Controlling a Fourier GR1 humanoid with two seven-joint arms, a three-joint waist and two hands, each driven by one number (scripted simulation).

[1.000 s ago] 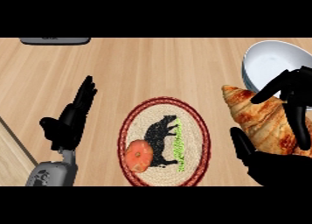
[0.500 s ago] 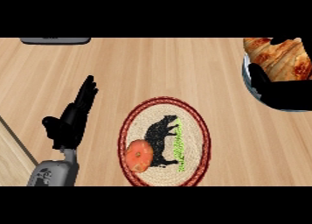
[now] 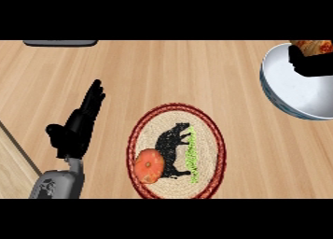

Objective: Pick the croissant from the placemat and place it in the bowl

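The golden-brown croissant [image 3: 310,46] shows at the top right edge, held above the far side of the white bowl [image 3: 293,91]. My right hand [image 3: 319,64] is curled round it and hides most of it. The round woven placemat [image 3: 209,140], with a red rim and a black animal figure, lies at the centre. My left hand [image 3: 79,123] rests open on the counter to the left of the placemat, fingers pointing away from me.
An orange round fruit [image 3: 149,165] sits on the placemat's lower left part. A grey object [image 3: 60,43] lies at the far edge, top left. A lighter wooden board [image 3: 7,161] runs along the lower left corner.
My right hand has carried the croissant from beside the placemat up and away to over the bowl, whose white inside now shows. The left hand has not moved.
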